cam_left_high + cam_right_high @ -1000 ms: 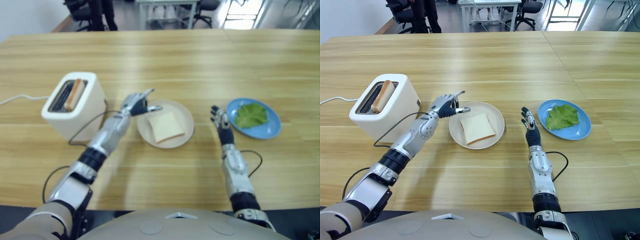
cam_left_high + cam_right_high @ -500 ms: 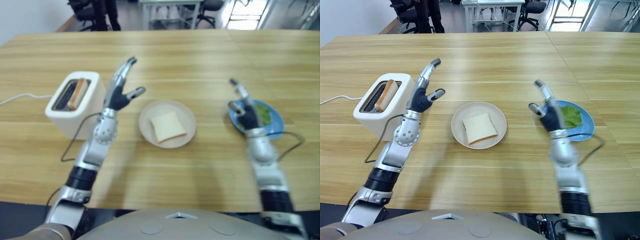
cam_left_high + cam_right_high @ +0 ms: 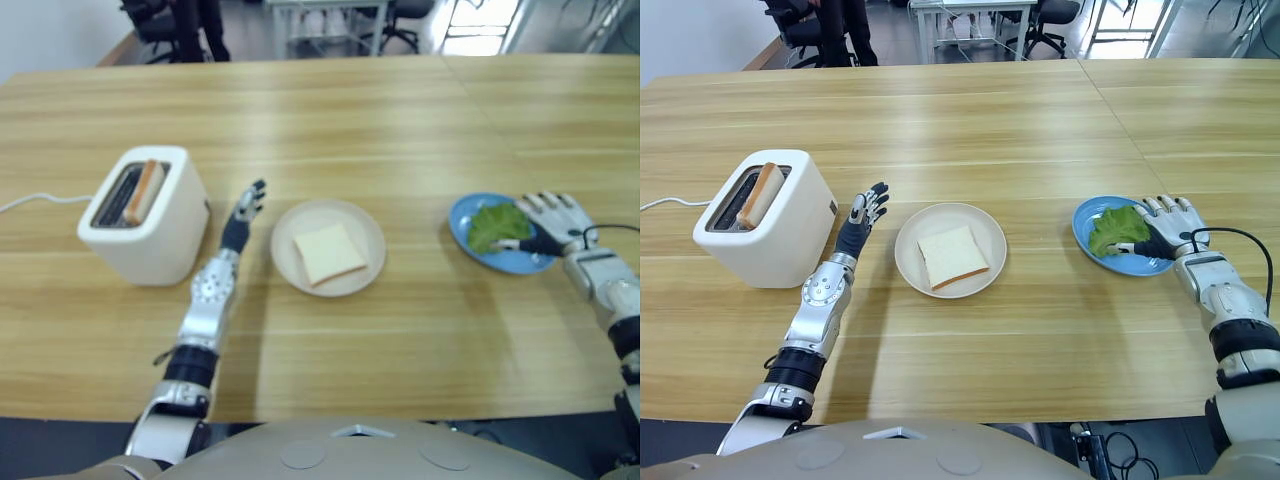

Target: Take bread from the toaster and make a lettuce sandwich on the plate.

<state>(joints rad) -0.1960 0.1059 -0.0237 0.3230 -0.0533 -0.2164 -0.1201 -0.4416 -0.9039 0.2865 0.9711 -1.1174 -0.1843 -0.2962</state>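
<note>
- Right eye view: a white toaster (image 3: 755, 232) stands on the left of the wooden table (image 3: 1020, 120), with one slice of toast (image 3: 758, 193) upright in its slot.
- A white cable (image 3: 660, 203) runs from the toaster towards the table's left edge.
- Near the middle sits a round cream plate (image 3: 982, 226), and a single slice of bread (image 3: 952, 257) lies flat on it, turned slightly askew.
- To the right, well apart from the cream plate, a blue plate (image 3: 1081, 234) holds a leaf of lettuce (image 3: 1110, 228).
- The left hand (image 3: 862, 222) is between the toaster and the cream plate, touching neither; its fingers are stretched straight, pointing away from the robot, and it grasps nothing.
- The right hand (image 3: 1172, 225) is at the blue plate's right rim, its fingers spread loosely over the edge and its thumb pointing towards the lettuce; it holds nothing, and whether the thumb tip touches the leaf cannot be told.
- A black cable (image 3: 1240, 234) loops from the right wrist.
</note>
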